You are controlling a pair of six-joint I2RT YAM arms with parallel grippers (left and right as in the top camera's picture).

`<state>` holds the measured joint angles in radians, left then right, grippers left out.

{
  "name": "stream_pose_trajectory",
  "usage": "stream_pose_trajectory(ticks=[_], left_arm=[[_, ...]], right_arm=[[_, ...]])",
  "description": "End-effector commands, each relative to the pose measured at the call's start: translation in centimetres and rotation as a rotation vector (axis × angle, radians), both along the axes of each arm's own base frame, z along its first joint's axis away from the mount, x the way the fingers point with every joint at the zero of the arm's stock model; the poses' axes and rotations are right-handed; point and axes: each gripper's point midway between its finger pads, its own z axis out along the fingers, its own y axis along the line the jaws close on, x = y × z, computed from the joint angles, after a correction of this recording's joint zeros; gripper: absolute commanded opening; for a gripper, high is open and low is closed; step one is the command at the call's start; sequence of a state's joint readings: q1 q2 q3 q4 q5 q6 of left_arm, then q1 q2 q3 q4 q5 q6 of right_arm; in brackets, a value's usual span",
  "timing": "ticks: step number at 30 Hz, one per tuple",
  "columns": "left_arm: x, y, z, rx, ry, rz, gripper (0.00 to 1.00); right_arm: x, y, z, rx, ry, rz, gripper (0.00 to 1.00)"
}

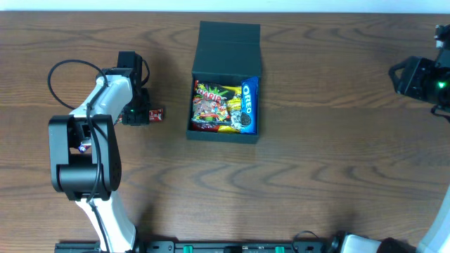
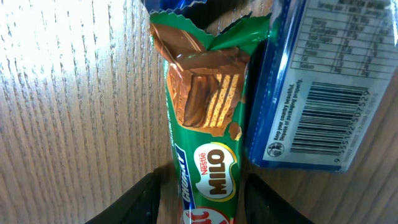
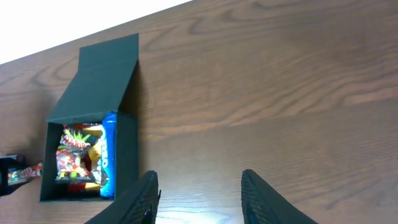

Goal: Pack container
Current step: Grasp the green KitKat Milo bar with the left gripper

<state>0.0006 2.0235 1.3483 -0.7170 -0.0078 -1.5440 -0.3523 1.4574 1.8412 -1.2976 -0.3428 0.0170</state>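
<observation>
Approach from above to the container (image 1: 222, 135) is open, its lid (image 1: 229, 39) thrown back on the far side. The interior is crowded by a Haribo packet (image 1: 209, 102) and, along the right wall, an Oreo packet (image 1: 249, 104). Bare table (image 1: 337, 161) extends right and near. The left arm (image 1: 98, 105) blocks the left side; beneath it a Milo bar (image 2: 208, 124) lies against a blue packet (image 2: 311, 81). The right arm (image 1: 425, 77) stands at the far right edge.

Open container (image 1: 230, 46) with snack packets (image 1: 218, 105)
</observation>
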Motion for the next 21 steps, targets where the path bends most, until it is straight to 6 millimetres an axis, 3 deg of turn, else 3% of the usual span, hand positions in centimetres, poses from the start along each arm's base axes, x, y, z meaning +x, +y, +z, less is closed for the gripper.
stream_pose_trajectory(ticks=[1, 21], left_arm=[[-0.55, 0.48, -0.83, 0.03, 0.031, -0.02, 0.46], [-0.45, 0.46, -1.35, 0.031, 0.038, -0.072, 0.41]], right_arm=[[-0.19, -0.24, 0.47, -0.016, -0.013, 0.002, 0.43], [-0.22, -0.22, 0.44, -0.016, -0.011, 0.002, 0.43]])
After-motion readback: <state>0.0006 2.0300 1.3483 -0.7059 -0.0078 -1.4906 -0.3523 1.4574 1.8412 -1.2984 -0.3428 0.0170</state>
